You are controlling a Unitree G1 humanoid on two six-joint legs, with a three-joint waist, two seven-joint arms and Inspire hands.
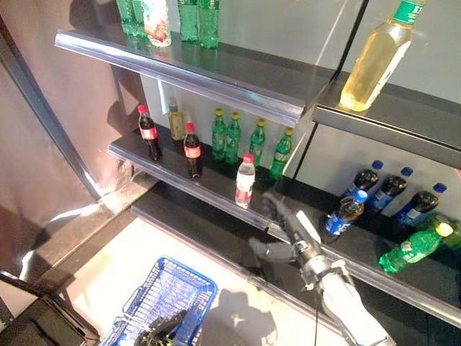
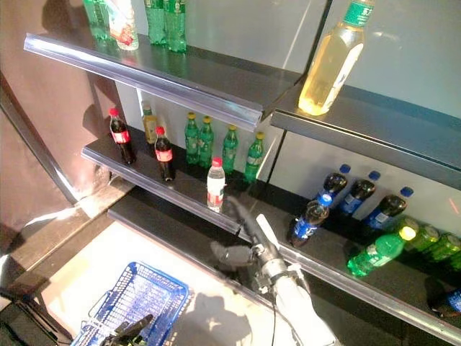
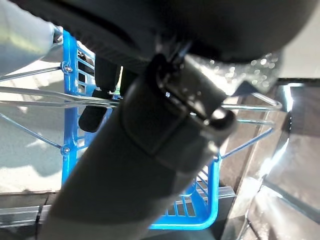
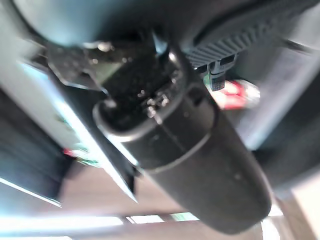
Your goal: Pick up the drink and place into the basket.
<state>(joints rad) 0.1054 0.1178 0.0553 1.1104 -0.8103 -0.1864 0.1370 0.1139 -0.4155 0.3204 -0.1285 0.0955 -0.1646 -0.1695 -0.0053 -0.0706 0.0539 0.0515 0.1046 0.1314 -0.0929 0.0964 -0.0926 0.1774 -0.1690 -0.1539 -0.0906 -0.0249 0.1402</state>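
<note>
A clear drink bottle (image 1: 245,180) with a red cap and a red-and-white label stands upright at the front edge of the middle shelf (image 1: 173,176). My right hand (image 1: 288,227) is just right of it and slightly lower, open, fingers stretched toward the bottle and thumb spread, a small gap short of it. The blue wire basket (image 1: 166,295) hangs low at the front left. My left hand (image 1: 162,328) is at its rim; in the left wrist view its fingers (image 3: 100,95) curl round the basket's wire handle (image 3: 45,97).
Two cola bottles (image 1: 150,133) (image 1: 192,150) stand left of the drink, and a row of green bottles (image 1: 245,137) behind it. Dark blue-capped bottles (image 1: 346,213) and an upright green bottle (image 1: 414,249) fill the lower right shelf. A large yellow bottle (image 1: 374,61) stands on the upper shelf.
</note>
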